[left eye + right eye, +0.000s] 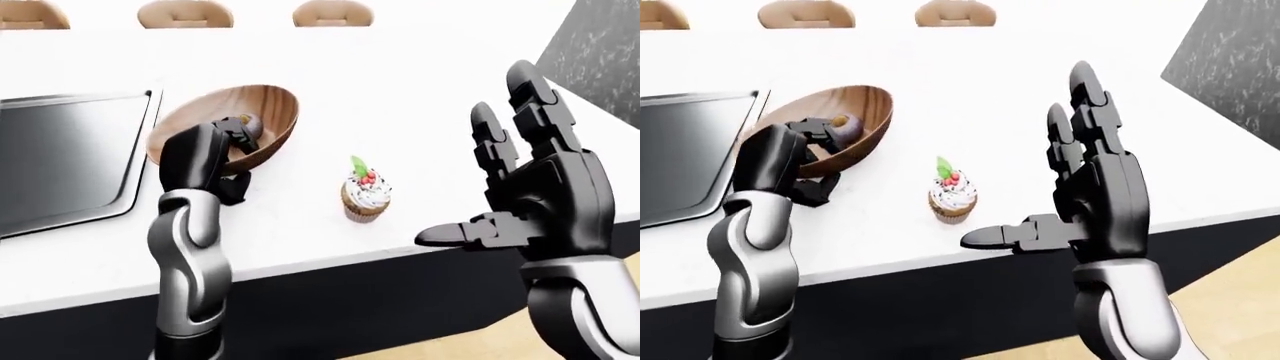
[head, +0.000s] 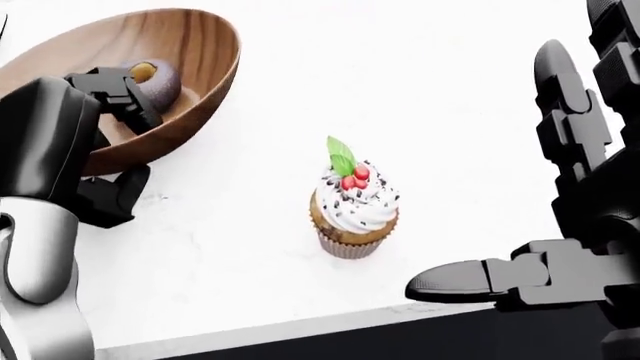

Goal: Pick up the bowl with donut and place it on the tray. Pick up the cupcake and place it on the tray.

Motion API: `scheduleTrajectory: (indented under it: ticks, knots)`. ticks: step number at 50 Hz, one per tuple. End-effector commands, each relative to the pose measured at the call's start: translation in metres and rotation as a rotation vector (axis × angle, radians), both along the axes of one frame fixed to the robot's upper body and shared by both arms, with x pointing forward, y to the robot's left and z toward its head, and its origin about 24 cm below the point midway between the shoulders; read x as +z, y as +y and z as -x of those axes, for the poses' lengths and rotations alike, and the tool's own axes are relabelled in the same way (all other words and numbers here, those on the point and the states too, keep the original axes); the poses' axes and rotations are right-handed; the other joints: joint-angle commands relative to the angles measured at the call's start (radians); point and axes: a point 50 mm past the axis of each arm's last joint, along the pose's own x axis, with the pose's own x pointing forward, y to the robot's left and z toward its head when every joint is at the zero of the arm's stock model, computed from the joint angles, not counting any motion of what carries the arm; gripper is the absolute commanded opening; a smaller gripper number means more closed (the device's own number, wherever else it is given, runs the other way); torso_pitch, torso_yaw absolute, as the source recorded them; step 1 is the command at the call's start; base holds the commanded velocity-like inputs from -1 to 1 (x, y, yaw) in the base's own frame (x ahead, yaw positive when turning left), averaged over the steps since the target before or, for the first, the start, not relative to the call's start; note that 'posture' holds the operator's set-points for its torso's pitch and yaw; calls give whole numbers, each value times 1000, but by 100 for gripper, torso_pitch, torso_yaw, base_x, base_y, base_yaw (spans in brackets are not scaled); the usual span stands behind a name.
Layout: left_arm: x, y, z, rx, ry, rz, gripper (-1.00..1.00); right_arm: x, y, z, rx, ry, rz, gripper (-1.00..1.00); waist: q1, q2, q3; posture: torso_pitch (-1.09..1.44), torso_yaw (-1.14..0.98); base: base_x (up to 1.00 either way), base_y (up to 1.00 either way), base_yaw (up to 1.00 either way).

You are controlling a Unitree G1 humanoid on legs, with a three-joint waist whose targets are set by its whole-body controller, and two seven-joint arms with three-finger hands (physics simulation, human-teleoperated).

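Observation:
A wooden bowl holds a dark donut and is tilted, its rim pinched by my left hand: fingers inside the rim, thumb under it. The bowl hangs just right of the dark metal tray, which lies on the white counter at the left of the left-eye view. The cupcake, with white frosting, red berries and a green leaf, stands upright on the counter right of the bowl. My right hand is open and empty, raised to the right of the cupcake with its thumb pointing toward it.
The white counter's near edge runs across the bottom of the left-eye view, with a dark cabinet face below and wooden floor at bottom right. Tan chair backs line the top. A dark speckled wall stands at upper right.

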Motion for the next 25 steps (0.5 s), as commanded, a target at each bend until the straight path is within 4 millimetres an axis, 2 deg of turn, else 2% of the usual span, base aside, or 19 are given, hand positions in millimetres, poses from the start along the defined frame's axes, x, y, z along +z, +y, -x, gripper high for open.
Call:
scheduleTrajectory:
  ticks: [1, 11, 16, 25]
  knots:
    - [27, -8, 9, -34, -118, -28, -100, 9, -1, 5, -5, -67, -9, 100, -2, 1, -21, 0, 0, 0, 0, 0]
    - [56, -18, 33, -70, -225, -100, -100, 3, 1, 4, 6, -53, -7, 100, 1, -8, -27, 0, 0, 0, 0, 0]
    - [74, -24, 53, -93, -273, -120, -100, 0, 3, 2, 21, -33, 5, 100, 2, -6, -24, 0, 0, 0, 0, 0]
    - [88, -20, 66, -82, -301, -124, -100, -15, 7, -4, 37, 67, 107, 100, 1, -2, -15, 0, 0, 0, 0, 0]
